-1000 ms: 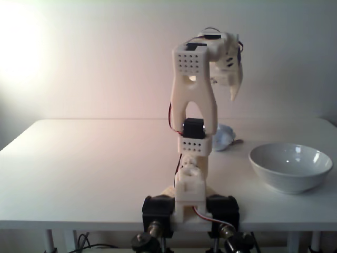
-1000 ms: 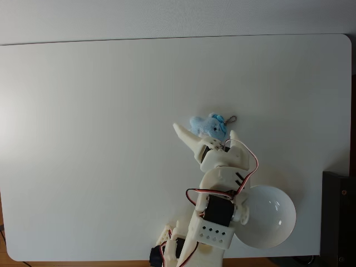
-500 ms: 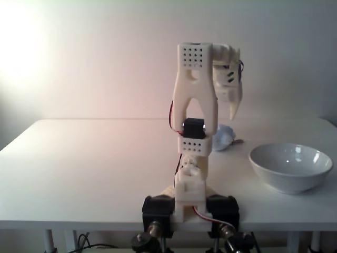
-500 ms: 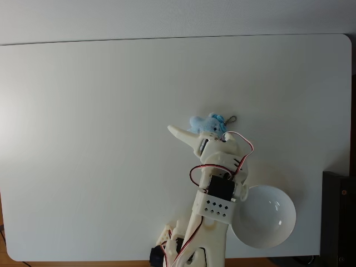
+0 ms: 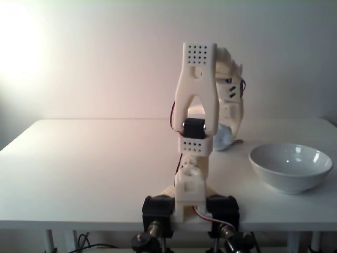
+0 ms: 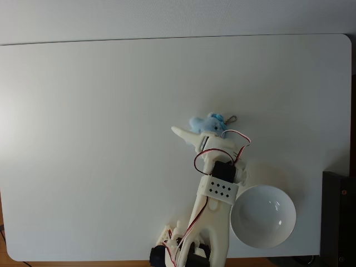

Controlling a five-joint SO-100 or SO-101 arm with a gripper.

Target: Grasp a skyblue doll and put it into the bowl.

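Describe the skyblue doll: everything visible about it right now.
The skyblue doll is a small, soft-looking plush in pale sky blue with whitish patches and a lumpy shape. A thin dark loop sticks out at its right in the top-down fixed view. It lies on the white table, away from the bowl. The gripper is right over its near edge; whether it touches cannot be told. In the front fixed view the arm hides most of it.

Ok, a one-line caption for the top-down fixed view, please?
White arm reaching over the table, gripper open beside the skyblue doll, white bowl waiting empty near the arm's base.
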